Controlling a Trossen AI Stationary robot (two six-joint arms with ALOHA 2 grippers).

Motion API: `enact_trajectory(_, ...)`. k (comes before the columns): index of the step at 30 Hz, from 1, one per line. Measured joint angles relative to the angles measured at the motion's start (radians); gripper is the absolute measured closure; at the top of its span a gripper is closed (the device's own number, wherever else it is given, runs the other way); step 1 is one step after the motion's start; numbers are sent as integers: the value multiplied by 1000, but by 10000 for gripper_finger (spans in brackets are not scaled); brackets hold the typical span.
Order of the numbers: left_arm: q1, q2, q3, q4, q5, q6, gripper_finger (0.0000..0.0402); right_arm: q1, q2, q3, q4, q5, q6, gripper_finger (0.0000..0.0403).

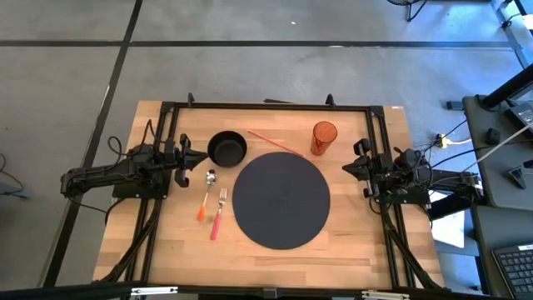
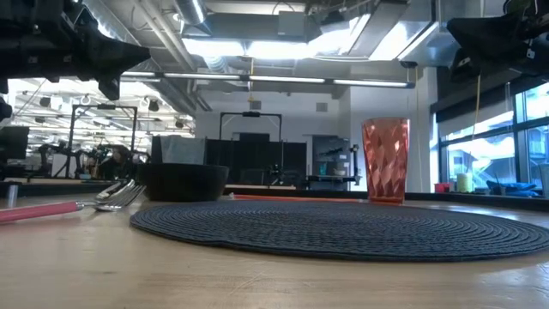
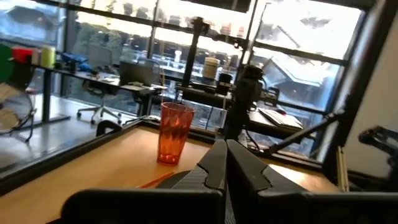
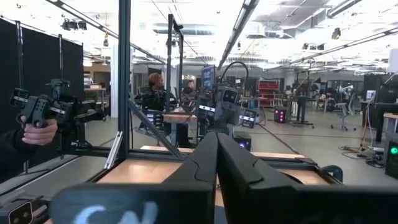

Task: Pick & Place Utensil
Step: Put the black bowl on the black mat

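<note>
A spoon with an orange handle (image 1: 206,196) and a fork with a pink handle (image 1: 218,216) lie flat on the wooden table, left of the round dark placemat (image 1: 281,200). In the low view the fork and spoon heads (image 2: 116,196) show at the left. A black bowl (image 1: 226,149) stands beyond them. My left gripper (image 1: 198,158) hovers shut near the table's left edge, beside the bowl and above the spoon's far end. My right gripper (image 1: 350,169) hovers shut near the right edge. Both wrist views show the fingers closed together (image 3: 225,171) (image 4: 216,158).
An orange faceted cup (image 1: 324,137) (image 2: 385,160) (image 3: 173,133) stands at the placemat's far right. A thin orange stick (image 1: 275,142) lies between the bowl and the cup. A black frame (image 1: 275,107) borders the table. A person (image 4: 28,134) holds a device beyond the table.
</note>
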Motion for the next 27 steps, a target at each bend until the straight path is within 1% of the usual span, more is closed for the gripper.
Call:
enact_trajectory(4,0,11,14,-4,-96,-56,400,0,0,0,0,0,1,397)
enact_trajectory(7,-4,52,51,-1,-101,-50,400,0,0,0,0,0,2,397)
enact_trajectory(10,-14,130,104,-4,-122,-51,400,0,0,0,0,0,3,388)
enact_trajectory(12,-23,208,153,-10,-135,-73,400,0,0,-1,0,0,3,382)
enact_trajectory(14,-28,305,220,-65,-147,-99,400,0,0,-1,0,1,3,378)
enact_trajectory(20,-27,661,468,-320,-214,-118,400,0,0,-1,-1,1,9,380)
enact_trajectory(24,-27,882,633,-462,-211,-104,394,0,0,-1,-2,0,12,384)
enact_trajectory(26,-27,969,706,-521,-206,-87,384,0,0,-1,-8,0,12,385)
enact_trajectory(27,-27,1009,744,-559,-187,-75,377,0,0,-1,-10,0,12,385)
